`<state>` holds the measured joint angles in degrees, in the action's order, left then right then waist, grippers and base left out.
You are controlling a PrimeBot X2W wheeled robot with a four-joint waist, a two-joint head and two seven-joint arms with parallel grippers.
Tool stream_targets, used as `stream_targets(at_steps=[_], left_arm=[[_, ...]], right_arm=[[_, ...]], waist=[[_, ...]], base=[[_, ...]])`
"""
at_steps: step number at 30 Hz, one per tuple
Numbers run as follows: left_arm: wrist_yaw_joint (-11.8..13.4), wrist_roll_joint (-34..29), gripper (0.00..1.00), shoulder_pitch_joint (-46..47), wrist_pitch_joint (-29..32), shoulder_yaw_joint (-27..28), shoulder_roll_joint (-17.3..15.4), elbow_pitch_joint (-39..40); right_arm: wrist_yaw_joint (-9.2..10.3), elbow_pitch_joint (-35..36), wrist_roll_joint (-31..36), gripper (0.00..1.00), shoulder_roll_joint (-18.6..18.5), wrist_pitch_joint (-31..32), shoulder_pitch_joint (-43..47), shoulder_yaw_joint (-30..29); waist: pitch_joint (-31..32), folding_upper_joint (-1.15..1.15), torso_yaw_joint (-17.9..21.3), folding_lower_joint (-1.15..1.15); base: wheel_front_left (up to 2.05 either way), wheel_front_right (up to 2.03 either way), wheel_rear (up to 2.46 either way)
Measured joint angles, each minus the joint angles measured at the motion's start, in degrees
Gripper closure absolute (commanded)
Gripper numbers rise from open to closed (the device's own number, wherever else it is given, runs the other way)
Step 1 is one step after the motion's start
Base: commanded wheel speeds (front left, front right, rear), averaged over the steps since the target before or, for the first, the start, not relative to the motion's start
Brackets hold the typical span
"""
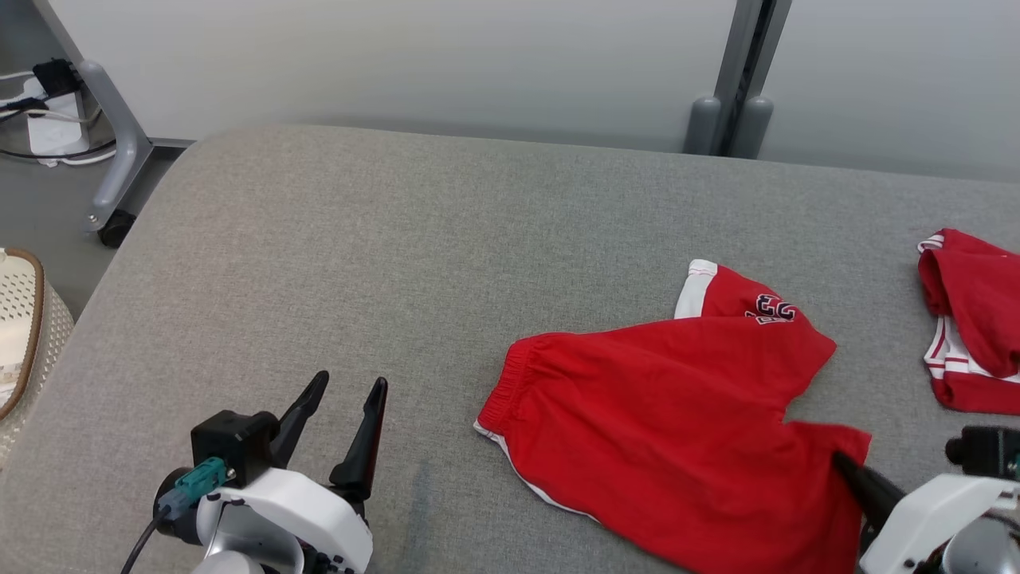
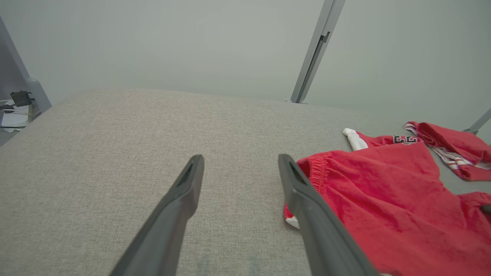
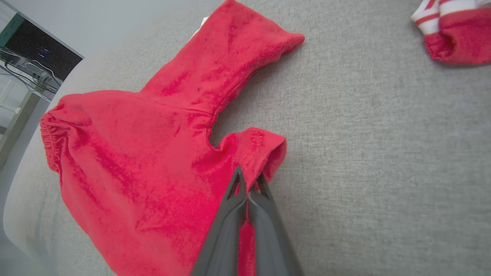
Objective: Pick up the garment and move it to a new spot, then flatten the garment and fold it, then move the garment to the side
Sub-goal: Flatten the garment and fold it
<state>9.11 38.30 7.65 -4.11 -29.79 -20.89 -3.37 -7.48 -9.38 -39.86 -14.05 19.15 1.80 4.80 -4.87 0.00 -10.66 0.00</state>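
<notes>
The garment (image 1: 661,414) is a pair of red shorts with white trim, lying mostly flat on the grey padded surface (image 1: 358,239), waistband to the left. My right gripper (image 1: 841,458) is shut on the hem of the near leg, and the right wrist view shows the cloth (image 3: 145,153) pinched between the closed fingertips of that gripper (image 3: 249,178). My left gripper (image 1: 351,381) stands open above bare fabric, left of the waistband. From the left wrist, the left gripper (image 2: 239,159) holds nothing, and the shorts (image 2: 383,199) lie beside its right finger.
A second red and white garment (image 1: 972,319) lies bunched at the right edge of the surface. A woven basket (image 1: 20,335) stands off the left edge. A grey wheeled frame leg (image 1: 111,159) and a grey post (image 1: 737,80) stand behind, against the wall.
</notes>
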Motion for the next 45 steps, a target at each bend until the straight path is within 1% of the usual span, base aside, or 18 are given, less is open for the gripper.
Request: stream_targets(at_steps=[3,6,12,13,14,16,19,23,26,28,29,30,35,40,45], left_arm=[[0.11,-0.10,0.00,0.77,0.09,-0.13,-0.07,0.49],[0.11,-0.37,0.00,1.72,0.32,-0.47,0.16,0.79],[-0.12,-0.76,0.00,3.72,0.07,-1.30,1.37,0.15],[-0.29,-0.80,0.00,3.84,0.04,-1.47,1.59,-0.12],[-0.32,-0.83,0.00,3.95,-0.02,-1.58,1.72,-0.44],[-0.44,-0.82,0.00,4.13,-0.18,-1.70,1.86,-1.15],[-0.47,-0.79,0.00,4.11,-0.55,-1.77,2.03,-1.75],[-0.55,-0.43,0.00,3.96,-1.44,-1.59,2.02,-2.33],[-0.51,-0.23,0.00,3.13,-2.65,-0.93,1.77,-2.53],[-0.40,0.01,0.00,2.48,-3.81,-0.32,1.53,-2.59],[0.09,0.03,0.00,1.46,-5.05,0.41,1.33,-2.65],[0.40,0.04,0.00,0.94,-5.59,0.76,1.23,-2.64],[2.13,-0.01,0.00,-1.03,-8.43,3.67,-0.09,-1.85],[2.91,-1.04,0.00,-2.71,-10.10,5.92,-0.51,0.22],[2.83,-2.27,0.00,-5.16,-10.63,6.48,0.24,1.59]], right_arm=[[0.00,0.89,-0.52,1.00,-1.48,1.12,-2.97,-1.24],[0.00,0.32,-1.93,1.00,-2.81,3.26,-7.01,-2.75],[0.00,-5.50,-3.58,0.99,-5.36,7.32,-13.86,-4.79],[0.00,-6.54,-3.71,0.75,-5.47,7.76,-14.52,-4.94],[0.00,-7.53,-3.80,0.00,-5.49,7.97,-15.09,-5.14],[0.00,-8.76,-3.69,0.00,-5.37,7.82,-15.90,-5.43],[0.00,-9.11,-4.46,0.00,-4.25,6.80,-16.22,-5.55],[0.00,-7.54,-4.02,0.00,-4.52,4.22,-14.50,-4.87],[0.00,-3.82,-3.78,0.00,-4.76,0.00,-12.68,-4.76],[0.00,-0.57,-1.63,0.00,-5.34,-4.12,-11.20,-4.45],[0.00,2.46,-0.38,0.00,-5.30,-8.08,-9.21,-4.47],[0.00,4.12,0.21,0.00,-4.94,-10.22,-8.06,-4.49],[0.00,10.84,3.23,0.00,-3.55,-17.85,-1.87,-4.99],[0.00,15.33,5.31,0.00,-2.37,-22.27,3.78,-5.70],[0.00,15.60,6.06,0.00,-0.94,-24.50,9.57,-4.55]], waist=[[-1.12,0.00,-0.17,0.00],[-2.67,0.00,-0.47,0.00],[-5.95,0.00,-1.88,0.00],[-6.26,0.00,-2.19,0.00],[-6.50,0.00,-2.44,0.00],[-6.43,0.00,-2.67,0.00],[-5.48,0.00,-2.20,0.00],[-3.74,0.00,-0.91,0.00],[-2.24,0.00,0.41,0.00],[-1.14,0.00,1.38,0.00],[-0.02,0.00,2.41,0.00],[0.55,0.00,2.89,0.00],[3.27,0.00,5.05,0.00],[4.74,0.00,6.60,0.00],[5.57,0.00,6.81,0.00]], base=[[0.00,0.00,0.00],[0.00,0.00,0.00],[0.00,0.00,0.00],[0.00,0.00,0.00],[0.00,0.00,0.00],[0.00,0.00,0.00],[0.00,0.00,0.00],[0.00,0.00,0.00],[0.00,0.00,0.00],[0.00,0.00,0.00],[0.00,0.00,0.00],[0.00,0.00,0.00],[0.00,0.00,0.00],[0.00,0.00,0.00],[0.00,0.00,0.00]])
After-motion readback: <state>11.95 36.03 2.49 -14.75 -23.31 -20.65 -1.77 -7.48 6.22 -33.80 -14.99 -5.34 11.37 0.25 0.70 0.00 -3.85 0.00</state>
